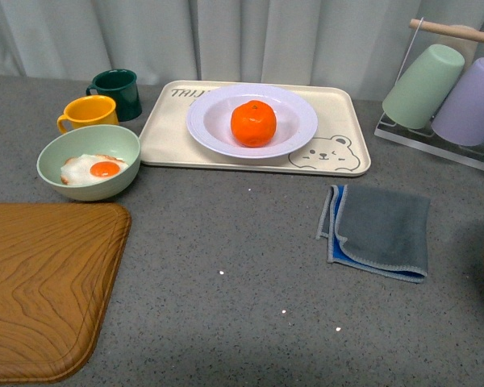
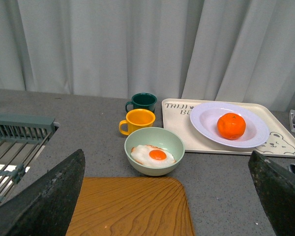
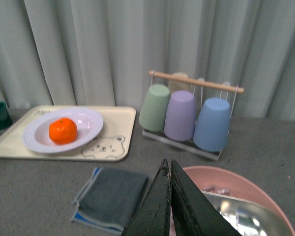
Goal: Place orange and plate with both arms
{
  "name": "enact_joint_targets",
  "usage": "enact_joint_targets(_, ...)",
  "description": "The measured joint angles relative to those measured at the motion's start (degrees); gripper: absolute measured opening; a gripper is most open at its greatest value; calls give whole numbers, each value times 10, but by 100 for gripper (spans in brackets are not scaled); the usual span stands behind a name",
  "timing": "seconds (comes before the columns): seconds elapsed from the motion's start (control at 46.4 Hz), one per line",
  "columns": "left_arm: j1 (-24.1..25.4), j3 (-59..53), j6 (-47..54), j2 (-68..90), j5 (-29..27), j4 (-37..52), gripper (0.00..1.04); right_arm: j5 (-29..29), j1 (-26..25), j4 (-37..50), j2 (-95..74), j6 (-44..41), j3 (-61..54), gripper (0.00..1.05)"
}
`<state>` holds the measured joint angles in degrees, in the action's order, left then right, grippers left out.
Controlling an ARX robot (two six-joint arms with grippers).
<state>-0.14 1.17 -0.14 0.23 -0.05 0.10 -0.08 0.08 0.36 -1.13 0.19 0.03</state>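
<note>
The orange (image 1: 253,123) sits in the plate (image 1: 302,118) on the tray (image 1: 339,113). It's round, so best pinched across the middle; the glossy plate by its rim. Left gripper (image 2: 167,196) gapes wide, right gripper (image 3: 170,189) closed, both empty.

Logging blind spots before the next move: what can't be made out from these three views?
- Pink basin: contents unreadable in the right wrist view; right gripper and the picture edge cut it off.
- Tray lettering: plate covers most of it, front view.
- Orange underside: hidden against the plate.
- Left gripper: only its fingers show, bases beyond the picture edge.
- Dish rack: cut off, left wrist view.
</note>
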Motion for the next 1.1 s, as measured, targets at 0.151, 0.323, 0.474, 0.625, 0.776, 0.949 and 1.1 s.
enact_joint_targets(0.151, 0, 0, 0, 0, 0, 0, 98, 0, 0, -2, 8, 0, 0, 1)
enact_joint_targets(0.323, 0, 0, 0, 0, 0, 0, 98, 0, 0, -3, 9, -1, 0, 20)
enact_joint_targets(0.474, 0, 0, 0, 0, 0, 0, 98, 0, 0, -3, 9, -1, 0, 44)
enact_joint_targets(0.625, 0, 0, 0, 0, 0, 0, 98, 0, 0, -3, 9, -1, 0, 72)
enact_joint_targets(0.776, 0, 0, 0, 0, 0, 0, 98, 0, 0, -3, 9, 0, 0, 97)
enact_joint_targets(0.949, 0, 0, 0, 0, 0, 0, 98, 0, 0, -3, 9, 0, 0, 95)
enact_joint_targets(1.1, 0, 0, 0, 0, 0, 0, 98, 0, 0, -3, 9, 0, 0, 95)
